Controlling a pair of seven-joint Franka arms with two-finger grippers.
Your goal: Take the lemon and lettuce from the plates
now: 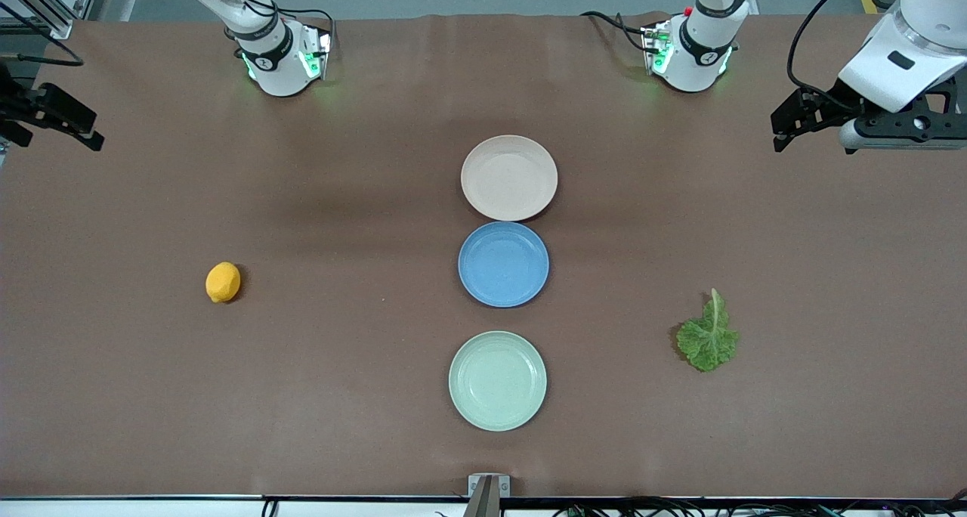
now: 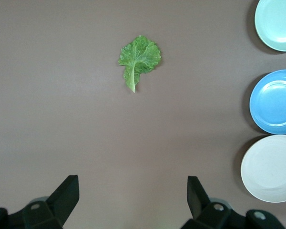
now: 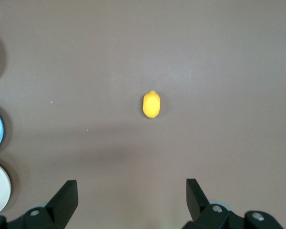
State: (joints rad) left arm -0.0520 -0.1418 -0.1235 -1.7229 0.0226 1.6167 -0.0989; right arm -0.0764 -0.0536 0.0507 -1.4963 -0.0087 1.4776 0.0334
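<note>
Now lemon (image 1: pixel 223 282) and lettuce (image 1: pixel 708 335) lie on the table (image 1: pixel 347 396), off all three plates (image 1: pixel 509 178) (image 1: pixel 497 381).
Left gripper (image 2: pixel 132 196) and right gripper (image 3: pixel 132 198) hover spread wide, grasping nothing.

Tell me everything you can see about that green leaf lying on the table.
The lettuce is a single crinkled green leaf with a pale central rib running into a short stem. It lies flat on the brown table, not on any plate, toward the left arm's end. Its stem points toward the robots' bases, its ruffled edge toward the front camera. Nothing touches it; the mint green plate sits apart from it.
</note>
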